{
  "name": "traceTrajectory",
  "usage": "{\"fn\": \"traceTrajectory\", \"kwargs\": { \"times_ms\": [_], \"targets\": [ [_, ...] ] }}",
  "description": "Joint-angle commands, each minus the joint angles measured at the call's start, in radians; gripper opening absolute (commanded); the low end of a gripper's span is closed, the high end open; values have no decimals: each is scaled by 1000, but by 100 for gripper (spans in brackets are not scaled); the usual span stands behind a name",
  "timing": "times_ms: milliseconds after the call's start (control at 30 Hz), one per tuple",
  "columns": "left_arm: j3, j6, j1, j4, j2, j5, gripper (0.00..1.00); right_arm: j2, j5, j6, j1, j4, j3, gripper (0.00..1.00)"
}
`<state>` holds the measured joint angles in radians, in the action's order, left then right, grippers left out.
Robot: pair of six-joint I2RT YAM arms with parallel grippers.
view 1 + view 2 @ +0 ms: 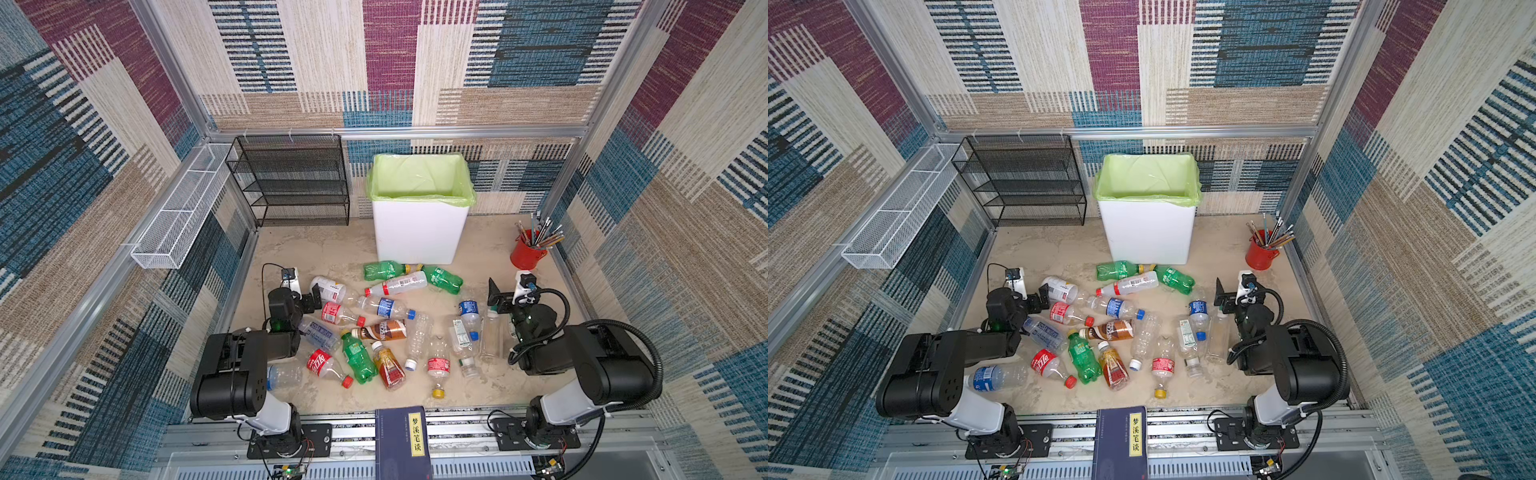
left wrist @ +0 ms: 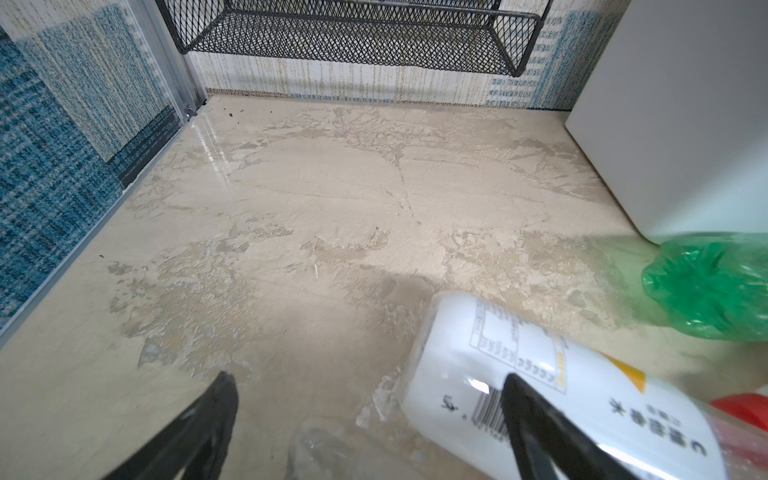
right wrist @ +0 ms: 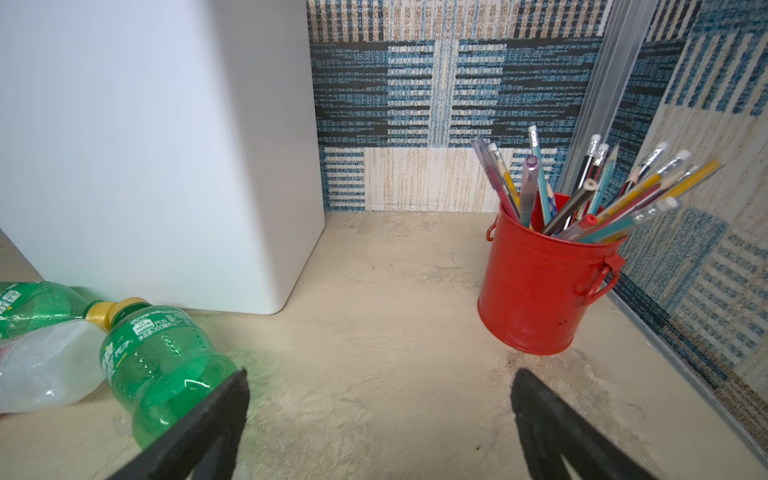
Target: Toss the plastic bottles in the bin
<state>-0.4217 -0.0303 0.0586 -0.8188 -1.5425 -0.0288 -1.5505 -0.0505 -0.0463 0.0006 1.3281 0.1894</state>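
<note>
One book (image 1: 401,440), left hand (image 2: 365,384), right hand (image 3: 380,378), roughly seventeen bottles (image 1: 359,357), one bin (image 1: 419,237)

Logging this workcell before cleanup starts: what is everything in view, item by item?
tall white rectangular plastic bin with light green bag: one, white, back middle.
small plastic bottles: about twenty, clear, green or amber, lying scattered in front of the bin.
black mesh shelf rack: one, black, back left.
long white wire basket: one, white, left wall.
red cup of pencils: one, red, back right corner.
dark blue book: one, front edge, middle.
left gripper: one, black, open, left of the pile.
right gripper: one, black, open, right of the pile.
</note>
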Motion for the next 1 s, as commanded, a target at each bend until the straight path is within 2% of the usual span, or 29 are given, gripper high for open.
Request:
{"fn": "traceTrajectory", "kwargs": {
  "times_ms": [0, 433, 500, 600, 667, 733, 800, 867, 967],
  "targets": [
    [0, 4, 1, -19, 1, -1, 99, 1, 3, -3, 0, 34, 0, 99],
    [0, 1, 3, -11, 3, -10, 100, 3, -13, 5, -5, 20, 7, 99],
    [5, -1, 6, -17, 5, -15, 97, 10, -14, 5, -7, 26, 2, 99],
    [-24, 3, 9, 69, 63, -15, 93, 112, 16, 10, -6, -57, 6, 100],
    [-59, 13, 7, 186, 140, -27, 89, 236, 72, 38, -6, -211, 37, 94],
    [-109, -20, 7, 337, 227, 14, 86, 361, 184, 183, -5, -481, 135, 87],
    [-206, -73, 7, 546, 308, 73, 82, 439, 275, 376, -6, -800, 284, 74],
    [-323, -147, 6, 761, 362, 140, 78, 456, 290, 511, -5, -1067, 434, 72],
    [-503, -253, -3, 1057, 418, 153, 67, 435, 212, 615, -1, -1321, 612, 71]
  ]
}}
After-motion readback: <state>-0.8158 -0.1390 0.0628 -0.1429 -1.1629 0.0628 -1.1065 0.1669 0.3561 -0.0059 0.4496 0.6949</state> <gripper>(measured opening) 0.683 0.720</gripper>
